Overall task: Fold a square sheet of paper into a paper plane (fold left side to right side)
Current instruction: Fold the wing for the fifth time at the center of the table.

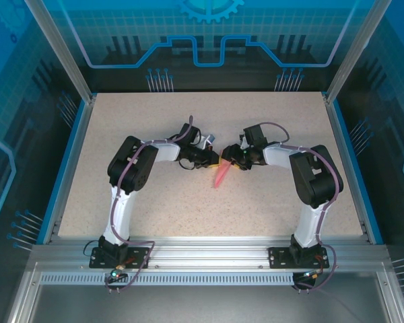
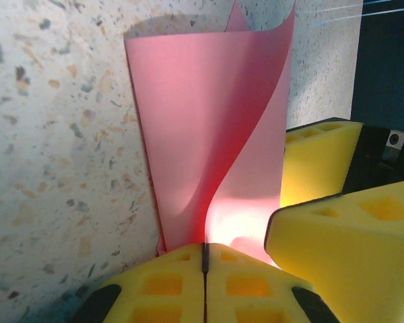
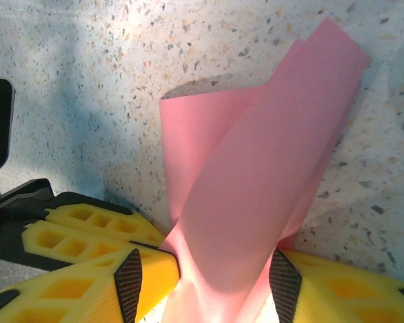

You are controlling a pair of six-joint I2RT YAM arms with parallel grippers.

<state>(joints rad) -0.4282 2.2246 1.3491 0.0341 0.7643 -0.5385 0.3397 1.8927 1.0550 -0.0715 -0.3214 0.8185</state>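
The salmon-pink sheet of paper is folded narrow and slants toward the near side at the table's middle. Its layers curl apart in the left wrist view and in the right wrist view. My left gripper is shut on the paper's end, which comes out of the closed seam between its yellow pads. It meets the paper from the left. My right gripper is open, one finger on each side of the curled paper. It comes in from the right, and its fingers sit close beside the left ones.
The speckled beige table is bounded by blue rails left and right and an aluminium frame at the near edge. Dark walls with blue patterns stand around it. Both arms lean in toward the centre, leaving bare table at the far side and both flanks.
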